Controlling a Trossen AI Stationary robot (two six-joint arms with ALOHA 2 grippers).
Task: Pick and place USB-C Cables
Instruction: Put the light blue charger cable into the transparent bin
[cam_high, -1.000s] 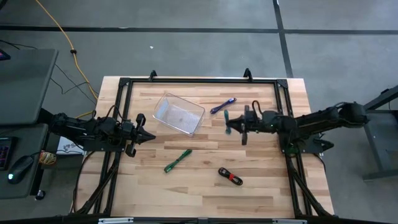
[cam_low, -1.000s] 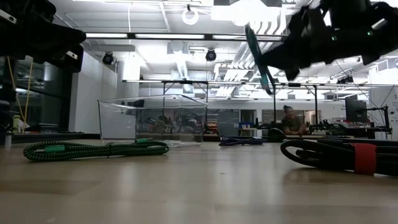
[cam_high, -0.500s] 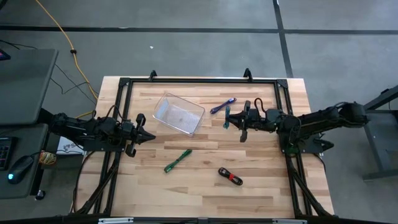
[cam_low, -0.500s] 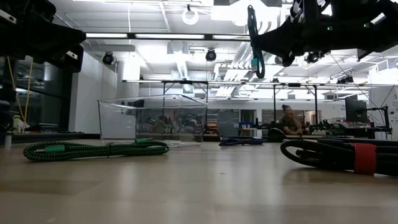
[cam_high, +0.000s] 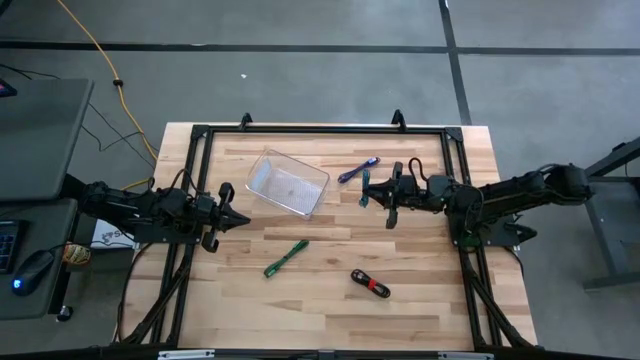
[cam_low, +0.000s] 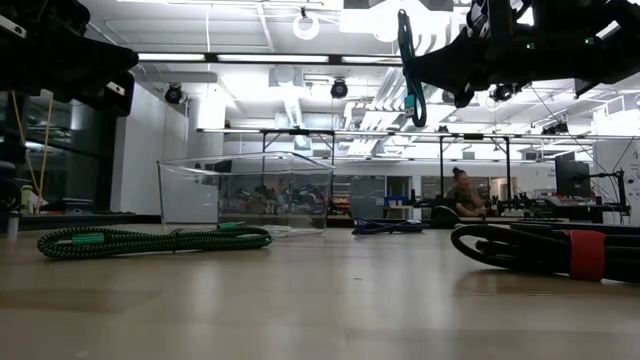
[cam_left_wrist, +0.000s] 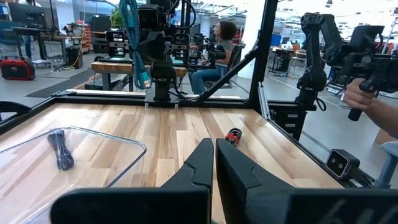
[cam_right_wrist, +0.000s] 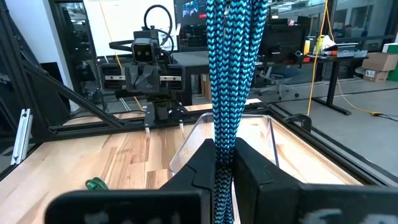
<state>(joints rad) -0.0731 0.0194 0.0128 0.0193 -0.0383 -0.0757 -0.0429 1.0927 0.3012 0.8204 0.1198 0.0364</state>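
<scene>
The teal cable (cam_low: 405, 62) is a braided bundle lifted high above the table in my right gripper (cam_high: 368, 190), which is shut on it between the bin and the table's right side. The purple cable (cam_high: 358, 169) lies near the far edge. The green cable (cam_high: 286, 257) and the black cable with a red band (cam_high: 370, 284) lie flat toward the near side. My left gripper (cam_high: 236, 218) is shut and hovers left of the clear bin (cam_high: 288, 183), touching nothing. My right gripper pinches the teal cable's bundled strands (cam_right_wrist: 222, 134) between its two fingers (cam_right_wrist: 202, 163), roughly mid-length. The fingers come level from the table's right and lie across the bundle. The cable (cam_low: 408, 110) is lifted clear and stands upright, its ends above and below the fingers.
The clear bin (cam_low: 245, 192) stands on the table between the two arms, slightly toward the far side. A black frame (cam_high: 320, 130) borders the tabletop. People sit and stand in the room beyond the table (cam_left_wrist: 219, 46). Bare wood lies around the green and black cables.
My right gripper rose with the teal cable, drifted slightly toward the far edge and tipped level. The cable, slanted a second ago, now stands upright and higher. Over the last half second nothing has moved.
</scene>
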